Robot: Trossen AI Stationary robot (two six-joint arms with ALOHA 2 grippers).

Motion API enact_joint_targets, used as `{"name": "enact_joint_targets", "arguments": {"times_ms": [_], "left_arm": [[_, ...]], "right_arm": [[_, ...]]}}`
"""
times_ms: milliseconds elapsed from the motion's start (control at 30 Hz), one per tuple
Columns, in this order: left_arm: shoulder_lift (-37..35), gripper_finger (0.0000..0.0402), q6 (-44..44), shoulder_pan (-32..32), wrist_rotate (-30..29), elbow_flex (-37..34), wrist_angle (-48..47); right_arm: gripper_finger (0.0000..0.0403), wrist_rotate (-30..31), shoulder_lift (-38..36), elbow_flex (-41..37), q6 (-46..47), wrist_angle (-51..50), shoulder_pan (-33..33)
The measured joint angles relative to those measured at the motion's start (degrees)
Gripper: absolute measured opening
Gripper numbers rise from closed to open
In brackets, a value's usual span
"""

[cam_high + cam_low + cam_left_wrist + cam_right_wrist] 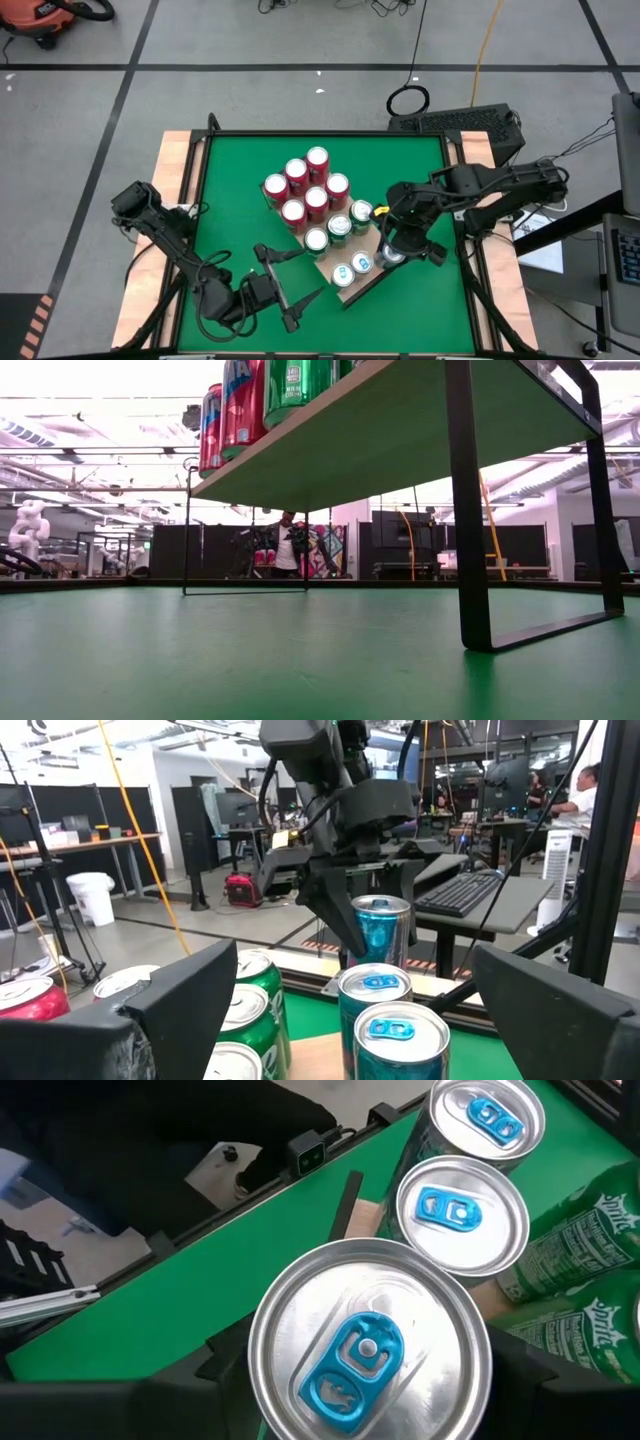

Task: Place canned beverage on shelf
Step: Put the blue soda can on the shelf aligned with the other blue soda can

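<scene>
The shelf is a wood board on dark legs in the middle of the green table; the low view shows its underside. Red cans and green cans stand on it in rows. Two silver-topped cans with blue tabs stand at its near right end. My right gripper is shut on a third such can beside them. My left gripper stands open off the shelf's near end, level and pointing at the cans, with nothing between its fingers. My right gripper pinches the can's side wall just under the top rim, one finger on each side. The fingers slant down from the table's far right. The can stays upright, top up. The cans in front hide its base.
The shelf's dark frame legs stand on the table. Bare green table lies left of the shelf. A keyboard sits behind the table's far right corner. People stand in the room beyond.
</scene>
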Motion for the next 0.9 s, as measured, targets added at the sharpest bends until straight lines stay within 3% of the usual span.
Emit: {"name": "enact_joint_targets", "arguments": {"times_ms": [900], "left_arm": [[0.0,0.0398,0.1,0.0,0.0,0.0,-0.3]], "right_arm": [[0.0233,0.3,0.0,-4.2,2.4,4.4,-0.3]]}}
